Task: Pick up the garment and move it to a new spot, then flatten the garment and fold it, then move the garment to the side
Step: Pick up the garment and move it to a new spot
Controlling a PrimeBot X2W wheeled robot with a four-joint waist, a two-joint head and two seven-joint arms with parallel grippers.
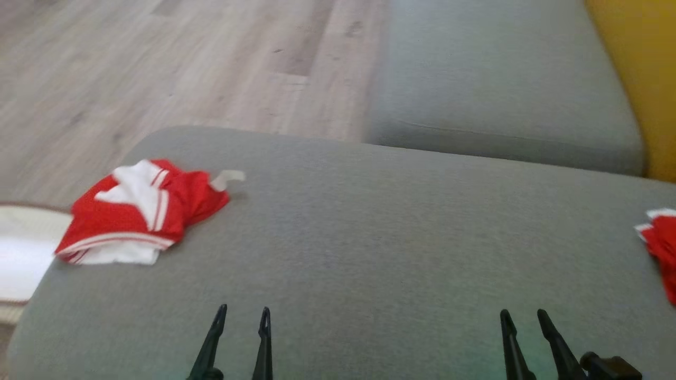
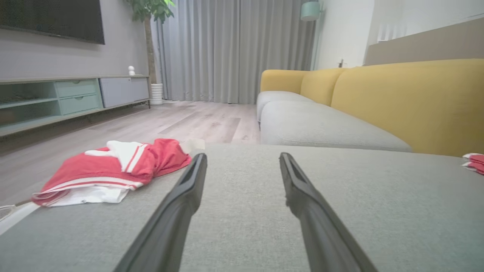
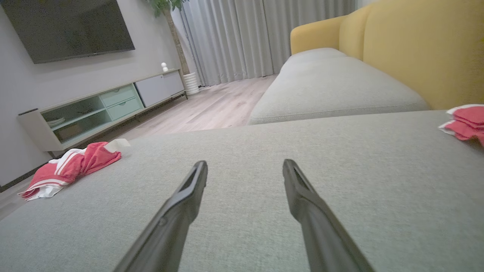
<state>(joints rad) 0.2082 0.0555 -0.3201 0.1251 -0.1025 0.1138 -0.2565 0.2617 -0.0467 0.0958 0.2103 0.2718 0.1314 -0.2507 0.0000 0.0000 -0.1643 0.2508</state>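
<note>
Left gripper (image 1: 244, 309) and right gripper (image 1: 523, 312) are showing at the near edge of the grey seat cushion (image 1: 369, 237), with their fingers pointing away from me across bare fabric. Both are standing spread with nothing between the fingers. The wrist views are confirming this for the left gripper (image 2: 242, 155) and the right gripper (image 3: 245, 162). The fingertips are hanging clear above the fabric, not touching it.

I am seeing the garment (image 1: 142, 211) lying crumpled at the cushion's left edge, toward the far left corner. It is red with white stripes and white panels, and a pale tab is sticking out on its right side. It is sitting well apart from both grippers, nearer the left one.

A second red-and-white piece (image 1: 660, 248) is lying at the cushion's right edge and is being cut off by the frame.

Beyond the far edge, a second grey cushion (image 1: 501, 79) is running along a yellow backrest (image 1: 634, 63). Wood floor (image 1: 158, 63) is lying to the left. The head view is reading slightly blurred.
</note>
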